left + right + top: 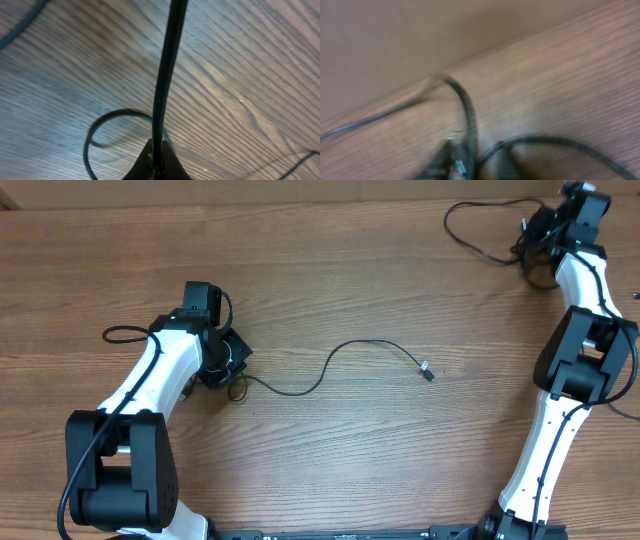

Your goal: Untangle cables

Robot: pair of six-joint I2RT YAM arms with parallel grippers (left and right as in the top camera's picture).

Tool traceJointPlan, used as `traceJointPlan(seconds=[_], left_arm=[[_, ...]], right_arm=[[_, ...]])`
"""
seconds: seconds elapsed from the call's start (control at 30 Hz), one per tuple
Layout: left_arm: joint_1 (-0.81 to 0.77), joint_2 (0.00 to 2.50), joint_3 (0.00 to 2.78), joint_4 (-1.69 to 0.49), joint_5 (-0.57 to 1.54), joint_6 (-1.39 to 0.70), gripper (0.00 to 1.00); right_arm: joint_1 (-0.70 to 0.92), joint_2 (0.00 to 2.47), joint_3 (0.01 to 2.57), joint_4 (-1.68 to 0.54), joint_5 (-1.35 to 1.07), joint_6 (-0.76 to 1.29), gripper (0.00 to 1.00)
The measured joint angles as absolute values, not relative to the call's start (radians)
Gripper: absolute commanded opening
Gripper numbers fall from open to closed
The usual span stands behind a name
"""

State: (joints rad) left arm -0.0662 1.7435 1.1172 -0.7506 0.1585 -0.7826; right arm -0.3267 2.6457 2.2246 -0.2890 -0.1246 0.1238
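Left side first: the left hand [232,370] is pressed together on one end of a thin black cable [340,355]. In the wrist view the cord comes straight up out of the closed fingertips, with a small loop [120,135] of it lying flat on the worktop [330,270] just beside them. From there the cable snakes across the middle of the worktop on its own and ends in a little plug [427,372], touching nothing else. So I'd say that one is basically freed and just needs laying down.

Over at the far right corner, the right hand [540,235] sits on top of the other cords [470,120], which loop out to its left. The wrist view is blurry, but it's slightly open, not pinching.

My guess is we're mid-job, one cord out and the clump left. The next move probably calls for letting go on the left, then picking a single strand out of the right clump and drawing it away gently so nothing cinches tight.
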Motion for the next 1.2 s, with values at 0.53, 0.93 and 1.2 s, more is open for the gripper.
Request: traceJointPlan(seconds=[0.53,0.93,1.2], left_arm=[[-0.081,1.744,1.112,-0.494,0.504,-0.646,0.04],[-0.326,1.746,1.111,-0.165,0.970,-0.298,0.04],[-0.316,1.746,1.111,-0.119,1.065,-0.212,0.06]], right_arm=[[-0.327,2.266,2.296,-0.819,-0.177,0.131,1.00],[-0.311,2.119,2.274,-1.538,-0.422,0.133,1.00],[-0.160,2.136,2.032,-1.518,-0.522,0.134,1.00]])
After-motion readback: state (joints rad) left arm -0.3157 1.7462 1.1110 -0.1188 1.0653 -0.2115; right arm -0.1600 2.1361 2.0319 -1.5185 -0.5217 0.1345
